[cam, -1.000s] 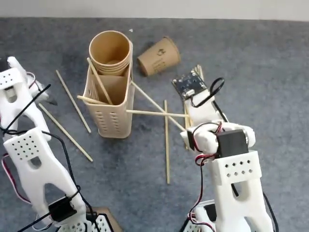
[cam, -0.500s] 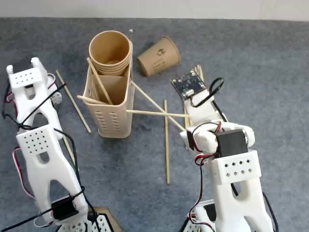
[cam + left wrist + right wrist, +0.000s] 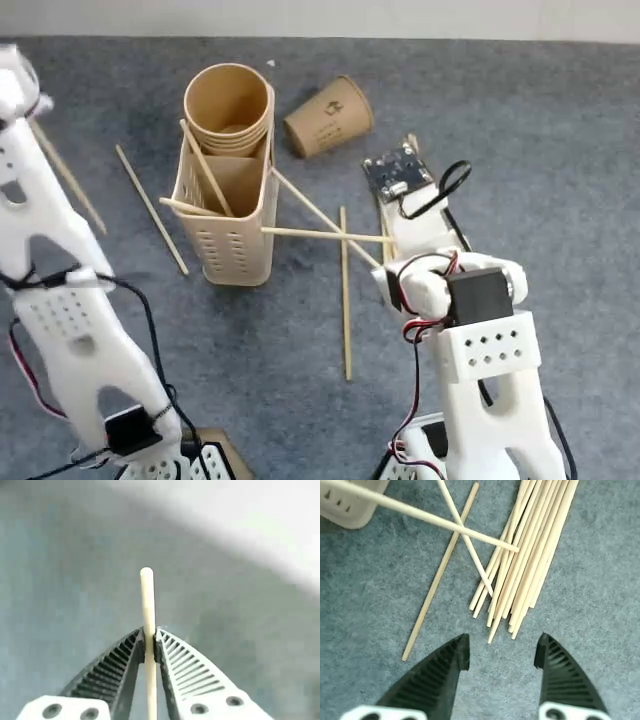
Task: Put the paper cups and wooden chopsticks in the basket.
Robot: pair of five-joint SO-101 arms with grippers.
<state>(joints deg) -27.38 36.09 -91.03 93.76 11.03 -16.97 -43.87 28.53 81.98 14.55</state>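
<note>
clamped on a single chopstick [image 3: 147, 592] at upper left, the left gripper [image 3: 149, 641] could let it swivel and miss the basket [image 3: 235, 250]; the right gripper [image 3: 502, 652] hangs spread wide, empty.

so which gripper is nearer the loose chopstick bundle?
Right. The right gripper hangs open just over the chopstick bundle; the left gripper is far off past the basket, shut on a single chopstick.

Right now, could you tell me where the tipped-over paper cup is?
In the high view, the tipped-over cup lies on the carpet just right of the basket, beyond the loose chopsticks.
</note>
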